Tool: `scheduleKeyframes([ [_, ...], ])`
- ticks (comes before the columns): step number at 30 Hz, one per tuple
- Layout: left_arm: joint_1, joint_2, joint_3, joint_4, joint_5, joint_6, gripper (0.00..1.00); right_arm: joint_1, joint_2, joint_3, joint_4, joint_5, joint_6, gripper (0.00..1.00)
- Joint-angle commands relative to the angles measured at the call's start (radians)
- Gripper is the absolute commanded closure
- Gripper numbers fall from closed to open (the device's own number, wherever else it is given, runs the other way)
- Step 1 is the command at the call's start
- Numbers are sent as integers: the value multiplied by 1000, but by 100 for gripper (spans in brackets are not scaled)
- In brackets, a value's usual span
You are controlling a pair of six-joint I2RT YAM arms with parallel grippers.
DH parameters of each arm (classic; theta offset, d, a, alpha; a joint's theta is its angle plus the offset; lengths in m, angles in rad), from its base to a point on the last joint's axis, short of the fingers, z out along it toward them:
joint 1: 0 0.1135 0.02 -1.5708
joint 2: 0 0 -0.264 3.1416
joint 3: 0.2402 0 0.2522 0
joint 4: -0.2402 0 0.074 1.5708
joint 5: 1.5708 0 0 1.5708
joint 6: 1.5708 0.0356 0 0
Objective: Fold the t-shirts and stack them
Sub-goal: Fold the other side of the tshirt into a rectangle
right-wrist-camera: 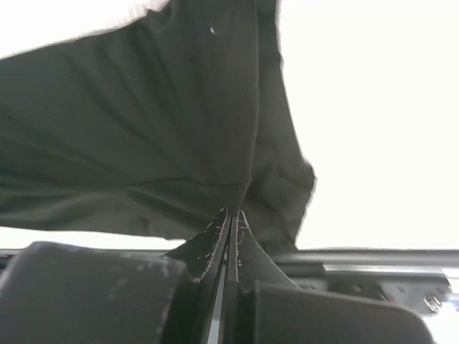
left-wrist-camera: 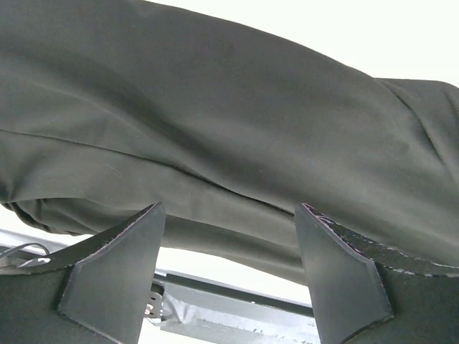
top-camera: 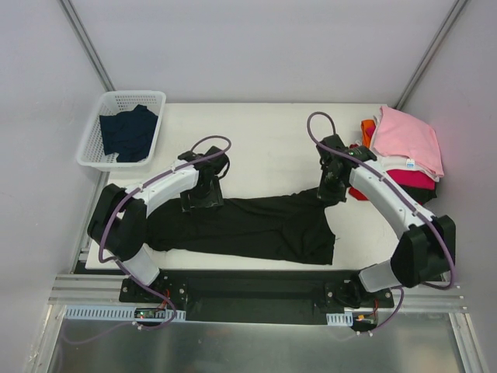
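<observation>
the black t-shirt [top-camera: 248,225] lies spread along the near part of the surface [top-camera: 264,140]. the right tool [right-wrist-camera: 231,215] is clamped shut on a gathered fold at the shirt's far right edge. the left tool [left-wrist-camera: 228,208] stands open over its far left part; whether it touches the cloth cannot be told. at far right a pink t-shirt [top-camera: 408,140] tops a pile, the ones beneath showing only coloured edges. a dark navy t-shirt [top-camera: 128,132] lies in the basket [top-camera: 132,95] at far left.
</observation>
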Motion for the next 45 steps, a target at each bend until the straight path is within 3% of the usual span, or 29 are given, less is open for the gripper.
scheduleKeyframes([
  [1, -29, 10, 7, -15, 11, -29, 27, 11, -97, -45, -155, 86, 14, 99],
  [4, -41, 10, 10, -17, 14, -36, 27, 11, -119, -107, -158, 104, 13, 97],
  [6, -48, 7, 9, -17, 16, -39, 27, 11, -105, -158, -141, 98, 11, 90],
  [7, -52, 5, 9, -17, 16, -40, 27, 12, -96, -175, -135, 97, 10, 70],
  [9, -52, -4, 1, -18, 16, -40, 27, 17, -73, -198, -121, 98, 10, 44],
  [10, -54, -8, -2, -17, 16, -42, 27, 18, -67, -198, -121, 101, 10, 26],
  [13, -55, -22, -19, -20, 9, -45, 27, 26, -61, -146, -121, 101, 8, 14],
  [15, -55, -25, -31, -18, 9, -46, 27, 31, -53, -73, -126, 95, 5, 14],
  [18, -54, -25, -31, -21, 11, -48, 27, 38, -35, 0, -132, 62, 5, 24],
  [19, -55, -24, -28, -21, 11, -49, 27, 46, -24, 36, -132, 52, 7, 36],
  [23, -57, -1, 33, -20, 37, -56, 28, 78, -27, 66, -135, 8, 39, 70],
  [24, -61, 7, 50, -21, 43, -57, 28, 86, -31, 60, -131, 0, 45, 89],
  [25, -77, 15, 68, -20, 49, -63, 29, 107, -36, 51, -123, -6, 62, 97],
  [28, -120, 57, 157, -21, 68, -68, 35, 155, -48, -14, -92, -18, 83, 99],
  [29, -161, 83, 203, -20, 74, -69, 51, 164, -48, -41, -82, -20, 99, 99],
  [33, -255, 157, 292, -21, 81, -49, 93, 212, -47, -100, -51, -31, 137, 99],
  [35, -264, 188, 286, -24, 92, -55, 100, 227, -45, -124, -26, -52, 158, 99],
  [45, -262, 196, 151, -20, 37, 6, 100, 259, 24, -183, 26, -84, 182, 99],
])
